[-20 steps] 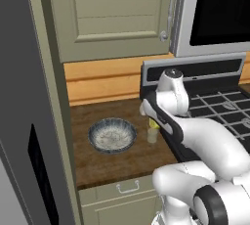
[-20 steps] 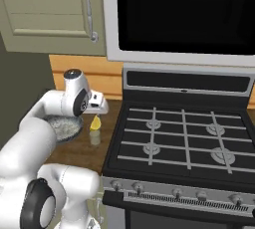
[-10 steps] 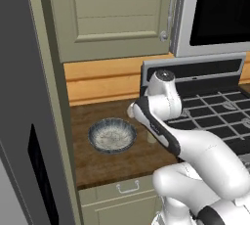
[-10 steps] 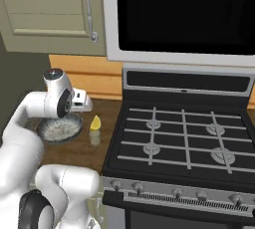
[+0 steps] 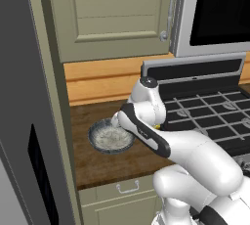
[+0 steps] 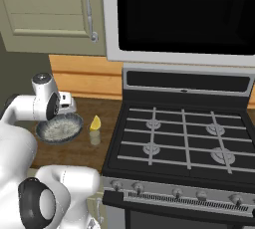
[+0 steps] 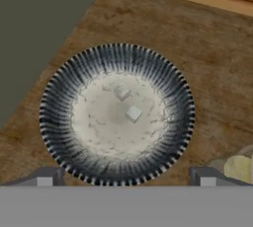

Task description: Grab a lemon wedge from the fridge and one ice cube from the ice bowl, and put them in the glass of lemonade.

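The ice bowl [image 7: 117,63], grey-rimmed with whitish icy contents, sits on the wooden counter [image 6: 82,149]. Two small ice cubes [image 7: 133,113] lie near its middle. My gripper [image 7: 126,177] hovers open right above the bowl, its fingertips [image 7: 44,177] spread wider than the bowl's icy centre and holding nothing. From the base, the bowl [image 5: 111,137] [image 6: 60,127] lies under my wrist. Just right of the bowl stands the glass of lemonade [image 6: 94,136], with the lemon wedge [image 6: 95,122] resting at its top. The glass [image 7: 238,167] also peeks in at the hand view's lower right.
A black stove [image 6: 184,138] takes up the counter's right side, under a dark microwave [image 6: 184,9]. Beige wall cabinets [image 5: 117,13] hang above the counter. A tall dark grey wall [image 5: 24,121] closes off the left end.
My arm has swung left from over the glass to over the ice bowl. The lemon wedge stays on the glass.
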